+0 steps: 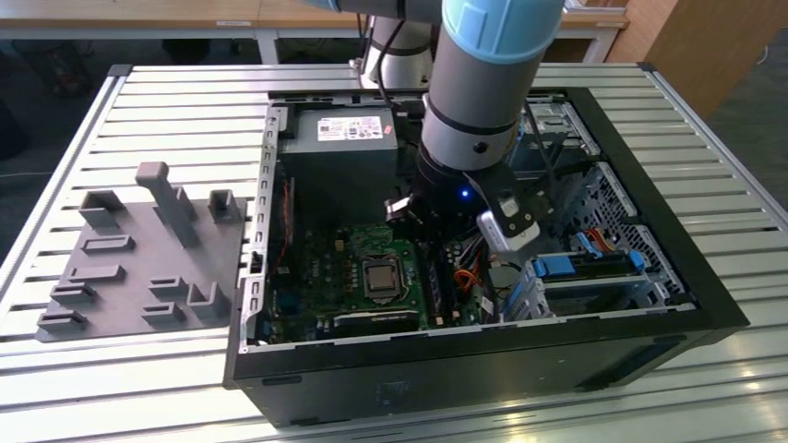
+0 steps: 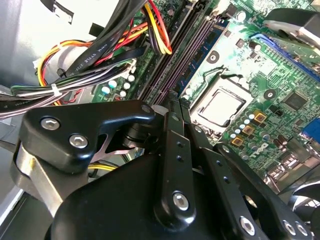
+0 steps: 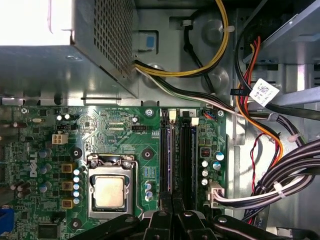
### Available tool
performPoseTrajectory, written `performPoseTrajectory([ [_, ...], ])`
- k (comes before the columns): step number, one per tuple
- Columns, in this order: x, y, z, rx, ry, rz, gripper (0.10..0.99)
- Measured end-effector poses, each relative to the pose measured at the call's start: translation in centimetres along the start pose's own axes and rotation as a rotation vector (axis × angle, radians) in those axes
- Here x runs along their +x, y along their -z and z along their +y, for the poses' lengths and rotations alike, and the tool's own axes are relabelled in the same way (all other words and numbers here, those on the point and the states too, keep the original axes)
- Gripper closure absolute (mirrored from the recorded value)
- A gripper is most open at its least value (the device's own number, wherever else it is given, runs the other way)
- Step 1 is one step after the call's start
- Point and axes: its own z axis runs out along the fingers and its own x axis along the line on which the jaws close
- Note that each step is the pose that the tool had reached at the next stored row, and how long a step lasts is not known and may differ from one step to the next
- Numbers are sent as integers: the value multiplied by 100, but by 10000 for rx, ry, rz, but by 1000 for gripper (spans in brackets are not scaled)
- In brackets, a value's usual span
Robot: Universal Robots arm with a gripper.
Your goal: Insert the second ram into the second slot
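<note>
**Entry: my gripper over the memory slots, open computer case**

- Bench (image 1: 185, 92): silver slatted aluminium. It carries two things side by side.
- Black open-topped computer case (image 1: 689, 268): stands across the bench's middle and right in the exterior view.
- Grey moulded fixture plate with upright pegs (image 1: 136, 258): lies right beside the case, on its left in the exterior view.
- My arm (image 1: 481, 101): grey with a pale blue joint cap, reaching down into the case.
- Green motherboard (image 3: 115, 130): lies flat on the case floor.
- Silver square processor socket (image 3: 109, 190): sits on the motherboard, just beside the long dark memory slots (image 3: 187, 150).
- Grey perforated metal power supply box (image 3: 75, 50): sits beyond the board.
- Bundles of black, yellow, red and orange cables (image 3: 280, 170): run beside the slots, on the side away from the socket.
- My gripper (image 3: 172, 217): black, with bolted linkage bars. In both wrist views it hangs low over the near end of the slots (image 2: 172, 107). Its fingers are together; whether they are clamped on something I cannot tell.
- Second ram (image 3: 165, 150): a thin, long blue-green circuit-board stick seen edge-on. It stands along the slot nearer the socket, directly ahead of my gripper. I cannot tell whether it is fully seated.
</note>
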Motion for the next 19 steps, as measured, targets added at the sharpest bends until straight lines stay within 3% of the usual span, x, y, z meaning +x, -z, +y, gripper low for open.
performPoseTrajectory([
  [19, -19, -61, -1, -1, 1, 0, 969],
])
